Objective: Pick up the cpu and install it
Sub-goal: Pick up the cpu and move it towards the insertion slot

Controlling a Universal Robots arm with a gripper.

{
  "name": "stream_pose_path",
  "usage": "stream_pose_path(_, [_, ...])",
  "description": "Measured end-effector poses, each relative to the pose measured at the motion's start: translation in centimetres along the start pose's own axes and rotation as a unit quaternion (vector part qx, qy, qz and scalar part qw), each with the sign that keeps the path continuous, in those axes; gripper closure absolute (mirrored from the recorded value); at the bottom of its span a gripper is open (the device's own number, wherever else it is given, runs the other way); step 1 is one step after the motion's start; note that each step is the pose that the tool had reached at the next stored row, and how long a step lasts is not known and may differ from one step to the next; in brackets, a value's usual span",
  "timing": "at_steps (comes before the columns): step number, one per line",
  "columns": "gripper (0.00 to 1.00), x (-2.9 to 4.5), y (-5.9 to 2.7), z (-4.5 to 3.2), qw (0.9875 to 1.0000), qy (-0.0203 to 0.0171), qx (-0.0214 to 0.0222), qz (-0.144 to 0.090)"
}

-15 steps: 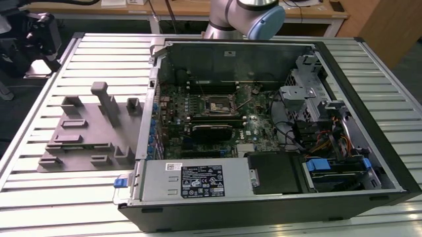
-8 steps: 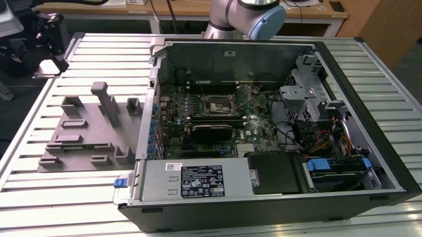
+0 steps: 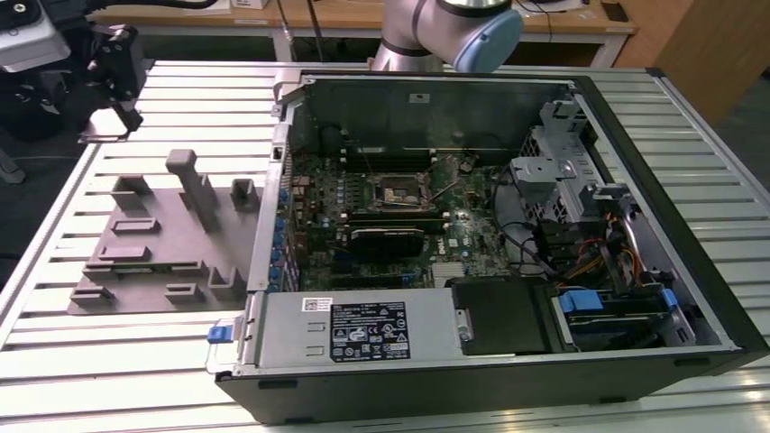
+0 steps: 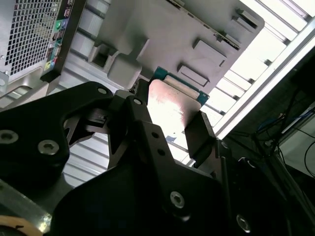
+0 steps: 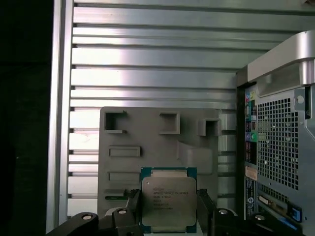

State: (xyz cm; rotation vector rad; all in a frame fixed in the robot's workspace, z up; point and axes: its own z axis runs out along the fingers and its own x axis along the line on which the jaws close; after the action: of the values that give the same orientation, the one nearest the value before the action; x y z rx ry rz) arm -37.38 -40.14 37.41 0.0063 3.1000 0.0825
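While the gripper [image 5: 169,195] hangs over the grey fixture plate [image 5: 147,132], its two black fingers [image 5: 134,207] are clamped on opposite edges of the cpu [image 5: 169,209] — silver lid up, green rim showing — held above the plate, just beside the computer case [image 5: 280,142] on the slatted table [image 5: 147,49].

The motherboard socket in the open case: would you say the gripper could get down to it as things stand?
Probably yes. The case lies open upward and nothing visible covers the socket; cables sit toward the exterior view's right. The gripper is shut on the cpu.
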Motion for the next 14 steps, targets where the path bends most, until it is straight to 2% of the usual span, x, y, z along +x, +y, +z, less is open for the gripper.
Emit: stream_pose_path(14, [0.46, -3.27, 0.01, 0.14, 1.0000, 0.0000, 0.0000, 0.000])
